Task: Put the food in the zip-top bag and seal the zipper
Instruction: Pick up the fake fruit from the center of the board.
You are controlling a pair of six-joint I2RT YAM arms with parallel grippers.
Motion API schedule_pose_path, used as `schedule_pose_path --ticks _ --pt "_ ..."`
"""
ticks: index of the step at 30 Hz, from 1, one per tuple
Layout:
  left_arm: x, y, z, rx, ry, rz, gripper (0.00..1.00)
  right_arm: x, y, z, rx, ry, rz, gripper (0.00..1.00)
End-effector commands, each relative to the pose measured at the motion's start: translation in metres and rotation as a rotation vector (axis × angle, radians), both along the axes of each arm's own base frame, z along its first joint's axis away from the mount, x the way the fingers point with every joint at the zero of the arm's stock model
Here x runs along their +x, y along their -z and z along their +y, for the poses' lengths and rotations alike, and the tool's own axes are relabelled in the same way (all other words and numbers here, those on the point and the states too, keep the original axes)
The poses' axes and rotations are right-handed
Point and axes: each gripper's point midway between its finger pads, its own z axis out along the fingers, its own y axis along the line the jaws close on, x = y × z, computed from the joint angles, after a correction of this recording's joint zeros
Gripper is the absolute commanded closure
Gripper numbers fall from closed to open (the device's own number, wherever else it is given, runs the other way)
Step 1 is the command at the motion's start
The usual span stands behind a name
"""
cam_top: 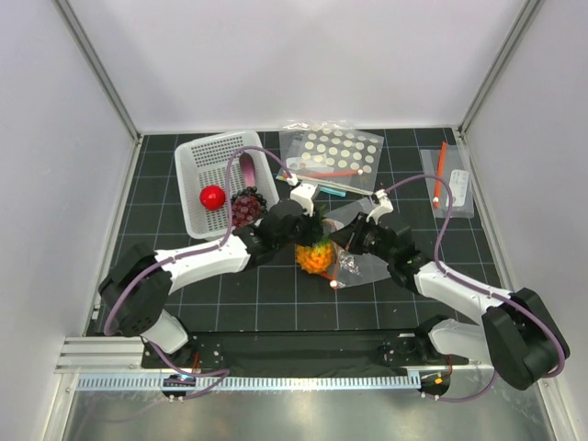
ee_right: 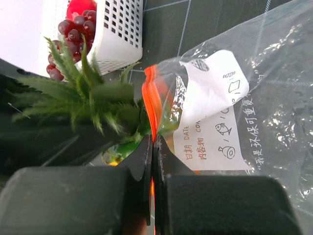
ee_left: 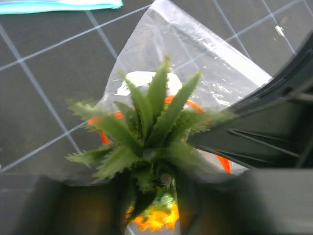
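**Pineapple at the bag's mouth, zip strip pinched by the right arm**

From above, both arms meet over the middle of the black gridded table (cam_top: pixel 276 299). The left gripper (cam_top: pixel 305 241) extends from the left and the right gripper (cam_top: pixel 353 239) from the right. The orange pineapple (cam_top: pixel 314 258) sits between them, just beside the clear zip-top bag (cam_top: pixel 342 217). Behind and to the left stands a white basket (cam_top: pixel 197 152) with the red apple (cam_top: pixel 212 197) inside. The grape bunch (cam_top: pixel 248 207) is at the basket's near right corner; whether it lies in the basket or against it cannot be told. A clear bag with white dots (cam_top: pixel 338 150) lies farther back, apart from the arms.

The left wrist camera looks along the pineapple. Its green leaves fan out toward the bag's mouth, with the orange zipper (ee_left: pixel 105 122) curving behind them. The orange body shows low between the two dark, blurred fingers (ee_left: pixel 63 205). They flank it closely, but whether they clamp it or stand free cannot be told. A light blue strip (ee_left: pixel 58 5) lies at the top edge.

The right wrist camera shows its own fingers pressed together on the zipper, pinching one lip of the bag's mouth. The bag stretches off to the right and bears a white printed panel. The pineapple's leaves are just left of the strip. Grapes, apple and basket sit beyond.
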Motion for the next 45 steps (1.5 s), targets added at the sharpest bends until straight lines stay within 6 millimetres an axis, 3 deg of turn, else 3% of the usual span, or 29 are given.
schedule_pose_path --ticks 1,4,11,13,15,21,28,35,41,42,45 --pt "0.005 0.008 0.015 0.103 -0.054 0.004 0.78 0.011 -0.027 0.002 0.026 0.006 -0.091 0.99" --pt "0.006 0.004 0.021 0.115 -0.073 -0.01 1.0 0.01 -0.027 0.003 0.029 0.001 -0.087 0.99" --pt "0.002 -0.017 0.031 0.051 -0.113 -0.042 1.0 0.011 -0.031 0.002 0.03 0.008 -0.097 0.99" --pt "0.001 -0.033 0.034 -0.015 -0.125 -0.08 1.0 0.01 -0.031 0.002 0.034 0.006 -0.094 0.99" --pt "0.0 -0.036 0.038 -0.092 -0.148 -0.122 1.0 0.008 -0.034 0.003 0.048 0.006 -0.094 0.99" --pt "-0.014 -0.082 0.049 -0.328 -0.131 -0.269 1.0 0.004 -0.041 0.006 0.091 -0.007 -0.08 0.99" --pt "-0.029 -0.104 0.048 -0.427 -0.064 -0.326 1.0 -0.004 -0.049 0.016 0.152 -0.061 -0.07 0.99" --pt "-0.033 -0.113 0.047 -0.466 -0.038 -0.344 1.0 -0.005 -0.054 0.016 0.159 -0.065 -0.084 0.99" --pt "-0.033 -0.133 0.074 -0.455 -0.128 -0.39 1.0 0.001 -0.046 0.005 0.097 -0.008 -0.078 0.99" --pt "-0.033 -0.13 0.08 -0.459 -0.153 -0.388 1.0 0.001 -0.045 0.005 0.096 -0.008 -0.079 0.99" --pt "-0.037 -0.138 0.085 -0.528 -0.165 -0.409 1.0 0.0 -0.045 0.008 0.107 -0.019 -0.072 0.99"
